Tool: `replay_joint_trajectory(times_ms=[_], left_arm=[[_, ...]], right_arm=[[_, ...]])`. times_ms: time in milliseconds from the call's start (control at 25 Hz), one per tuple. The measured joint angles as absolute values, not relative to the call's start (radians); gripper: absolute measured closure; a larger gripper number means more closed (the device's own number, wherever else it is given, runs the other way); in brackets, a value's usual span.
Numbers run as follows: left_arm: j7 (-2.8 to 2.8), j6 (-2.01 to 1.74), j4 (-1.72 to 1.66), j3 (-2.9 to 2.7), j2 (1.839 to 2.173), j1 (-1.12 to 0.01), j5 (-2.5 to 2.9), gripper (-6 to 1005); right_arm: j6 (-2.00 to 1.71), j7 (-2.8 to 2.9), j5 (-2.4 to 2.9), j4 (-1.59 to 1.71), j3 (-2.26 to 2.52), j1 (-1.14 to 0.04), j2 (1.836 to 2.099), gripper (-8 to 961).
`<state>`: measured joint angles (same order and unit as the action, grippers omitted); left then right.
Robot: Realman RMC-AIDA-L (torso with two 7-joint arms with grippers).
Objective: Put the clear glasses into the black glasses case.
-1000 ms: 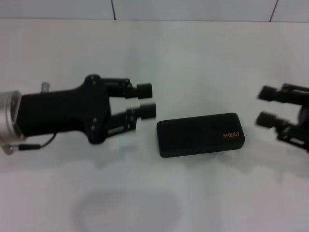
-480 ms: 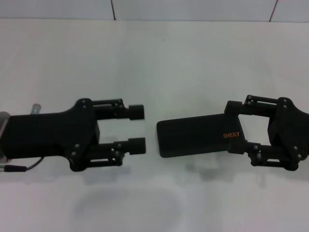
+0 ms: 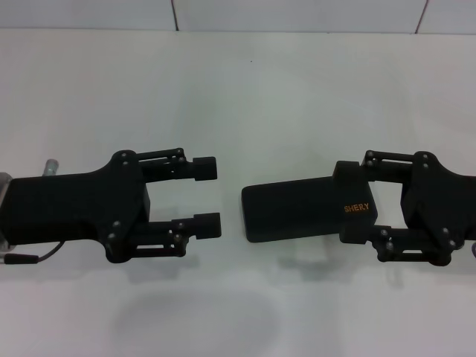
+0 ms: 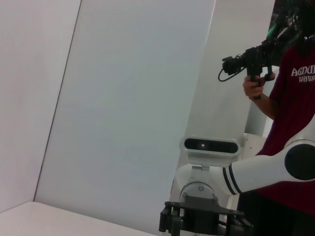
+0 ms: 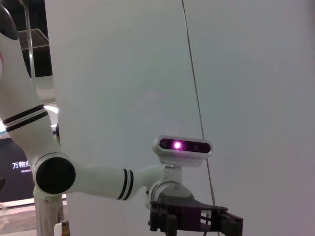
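Observation:
The black glasses case [image 3: 297, 208] lies closed on the white table [image 3: 245, 97], its orange lettering at the right end. To the left of the case my left gripper [image 3: 207, 197] is open, a short gap away, with nothing between its fingers. From the right, my right gripper [image 3: 349, 201] is open, one finger [image 3: 346, 170] along the case's far edge and the other along its near edge. I cannot tell whether they touch it. The clear glasses are out of view.
The table's back edge meets a tiled wall [image 3: 297, 13]. In the left wrist view a person [image 4: 290, 83] stands behind my right wrist camera [image 4: 210, 145], holding a device. The right wrist view shows my left wrist camera [image 5: 183, 145] and a white arm [image 5: 83, 177].
My right gripper has moved left from the table's right side until its fingers straddle the case's right end. My left gripper has opened wider and dropped back slightly. The case has not moved.

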<state>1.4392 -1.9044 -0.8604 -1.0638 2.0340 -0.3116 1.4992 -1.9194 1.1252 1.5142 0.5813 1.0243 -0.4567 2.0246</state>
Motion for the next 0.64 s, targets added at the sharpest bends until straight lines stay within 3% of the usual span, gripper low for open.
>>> replay_joint_trajectory(times_ms=[640], left_arm=[[1.42,-1.904,-0.85,-1.063,2.037,-0.31,1.499,268]], right_arm=[[-1.912,1.122,1.495,0.581,1.018,-0.459,2.025,278]])
